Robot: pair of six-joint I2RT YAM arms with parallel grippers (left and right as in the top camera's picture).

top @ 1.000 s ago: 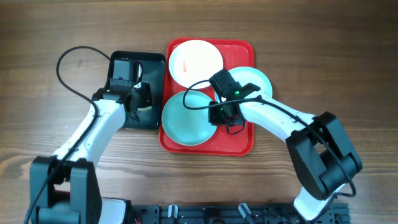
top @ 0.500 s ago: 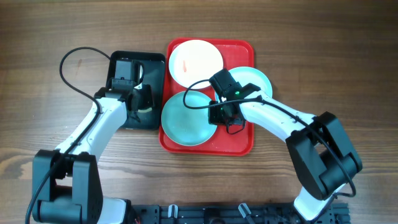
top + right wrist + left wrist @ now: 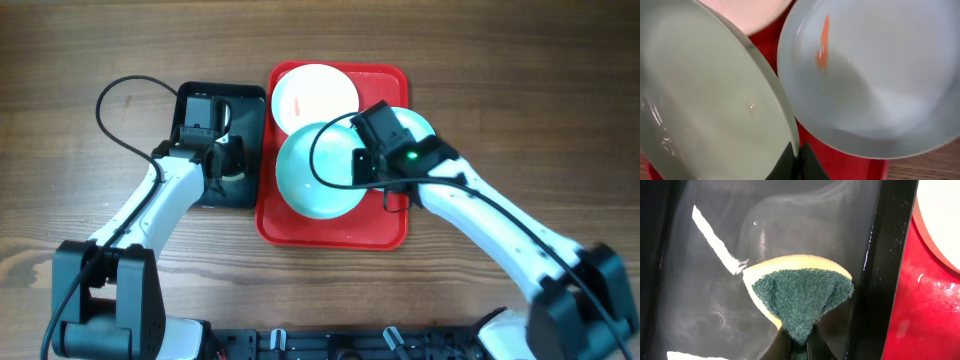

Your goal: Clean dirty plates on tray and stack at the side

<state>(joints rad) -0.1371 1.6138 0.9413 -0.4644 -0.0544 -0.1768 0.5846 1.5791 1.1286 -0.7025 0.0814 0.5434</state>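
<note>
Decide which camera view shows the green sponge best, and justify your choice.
The left wrist view: the sponge fills the centre, folded and pinched by the left gripper, green face and yellow edge clear. Overhead, that gripper hides nearly all of it above the black tray. The right wrist view shows only plates and red tray.

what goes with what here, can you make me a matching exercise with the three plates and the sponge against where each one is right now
Things:
1. white plate
2. streaked blue plate
3. plain blue plate
4. green sponge

Places:
A. pinched in the left claw over the black tray
B. lying on the right side of the red tray
C. gripped at its rim by the right claw
D. lying at the red tray's far end, away from the robot

Pairs: 1-D, 2-B, 3-C, 4-A
</note>
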